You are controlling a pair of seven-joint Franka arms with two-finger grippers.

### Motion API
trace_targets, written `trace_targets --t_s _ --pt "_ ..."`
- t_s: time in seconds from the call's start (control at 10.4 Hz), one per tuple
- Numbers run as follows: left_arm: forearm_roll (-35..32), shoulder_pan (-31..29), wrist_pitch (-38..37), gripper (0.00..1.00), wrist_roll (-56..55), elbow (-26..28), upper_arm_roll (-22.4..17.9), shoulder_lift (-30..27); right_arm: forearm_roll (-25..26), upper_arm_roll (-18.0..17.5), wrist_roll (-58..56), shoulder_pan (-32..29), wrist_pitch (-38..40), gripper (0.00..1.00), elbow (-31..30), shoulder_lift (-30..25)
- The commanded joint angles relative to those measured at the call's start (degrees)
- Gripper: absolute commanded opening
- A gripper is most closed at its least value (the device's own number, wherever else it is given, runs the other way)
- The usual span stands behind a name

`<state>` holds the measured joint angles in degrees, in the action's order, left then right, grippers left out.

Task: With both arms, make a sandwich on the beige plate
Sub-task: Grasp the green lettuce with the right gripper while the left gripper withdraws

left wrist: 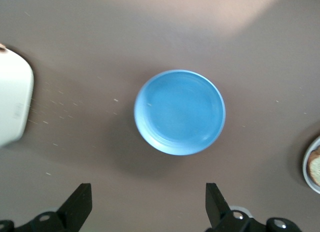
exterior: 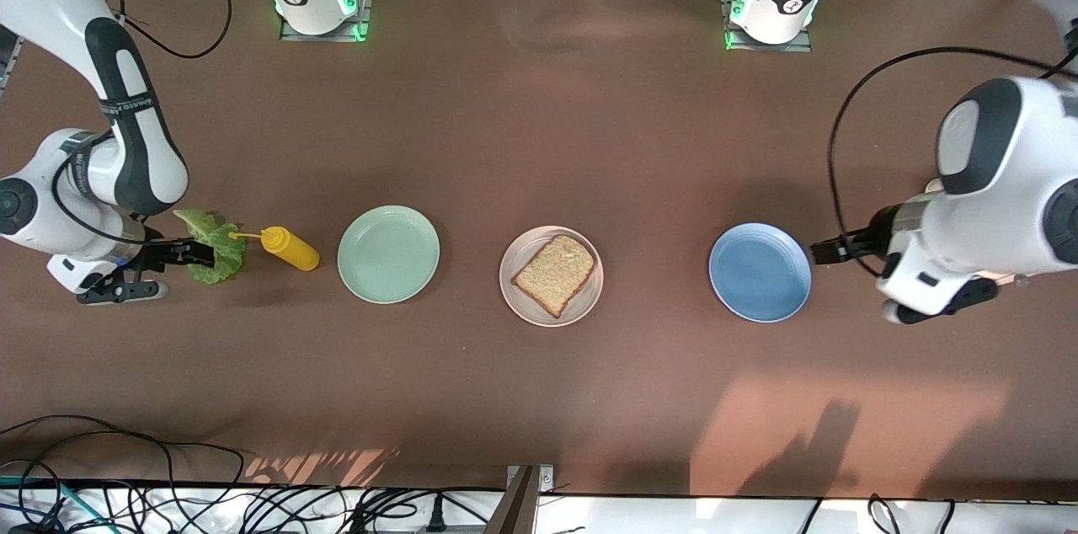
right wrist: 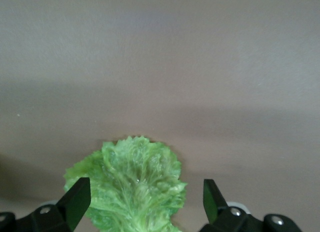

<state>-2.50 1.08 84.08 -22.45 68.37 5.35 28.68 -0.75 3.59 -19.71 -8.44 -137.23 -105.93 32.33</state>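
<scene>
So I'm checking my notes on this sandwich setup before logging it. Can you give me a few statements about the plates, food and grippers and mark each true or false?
1. A bread slice lies on the beige plate. True.
2. The lettuce leaf lies on the mint-green plate. False: it lies on the table beside the yellow squeeze bottle.
3. The blue plate holds nothing. True.
4. The right gripper is shut on the lettuce leaf. False: it is open, over the leaf.
5. The left gripper is open beside the blue plate. True.
</scene>
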Motion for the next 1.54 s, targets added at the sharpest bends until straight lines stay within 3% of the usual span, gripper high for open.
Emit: trace_targets --t_s 0.0,0.29,0.38,0.58,0.77,1.15,1.44 --pt "-2.25 -3.53 0.3 1.0 8.09 1.59 0.71 -4.15 0.4 -2.1 -2.43 -3.16 -5.04 1.0 -4.35 -0.16" --pt "-1.99 -5.55 0.3 1.0 12.86 2.29 0.72 -5.65 0.32 -2.1 -3.22 -3.25 -5.59 1.0 -5.78 0.28" --pt "-1.55 -6.35 0.21 1.0 14.7 2.38 0.72 -5.65 0.32 -2.01 -5.14 -3.33 -5.41 0.86 -5.95 0.46" --pt "-1.46 -6.97 -0.05 1.0 15.51 2.38 0.8 -5.91 -0.38 -2.01 -10.76 -3.33 -4.54 0.36 -6.91 -0.59" --pt "-1.46 -6.97 -0.14 1.0 15.51 2.47 0.89 -6.35 -0.47 -2.01 -10.88 -3.25 -2.52 0.04 -6.74 -2.43" --pt "-1.46 -6.88 -0.23 1.0 15.51 2.47 0.98 -6.27 -0.12 -3.32 -10.96 -2.9 6.68 0.0 -5.69 -7.52" --pt "-1.46 -6.79 -0.32 1.0 15.51 2.47 0.98 -6.35 -0.39 -3.77 -10.79 -1.75 22.48 0.0 1.66 -9.91"
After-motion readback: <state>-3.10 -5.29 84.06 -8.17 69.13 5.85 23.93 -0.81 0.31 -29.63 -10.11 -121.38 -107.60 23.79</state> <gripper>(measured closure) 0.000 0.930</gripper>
